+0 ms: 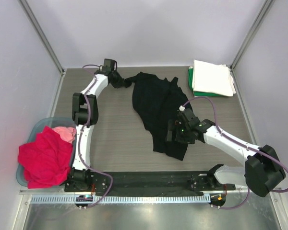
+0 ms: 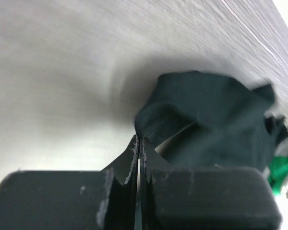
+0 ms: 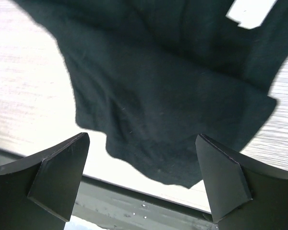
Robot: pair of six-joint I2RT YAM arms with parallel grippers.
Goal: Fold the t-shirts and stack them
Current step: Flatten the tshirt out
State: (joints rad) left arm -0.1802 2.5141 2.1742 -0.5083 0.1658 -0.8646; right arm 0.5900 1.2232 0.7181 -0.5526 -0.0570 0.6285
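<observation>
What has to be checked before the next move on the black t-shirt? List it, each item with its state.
1. Left fingers shut at the far corner of the black t-shirt: ok. Cloth actually pinched: ok.
2. Right fingers open above the near hem: ok.
3. Black t-shirt spread flat: not ok, it lies crumpled and skewed.
4. Folded stack in the far right corner, apart from the black t-shirt: ok.
5. Red shirt and pink shirt at the tub on the left, apart from the black t-shirt: ok.
</observation>
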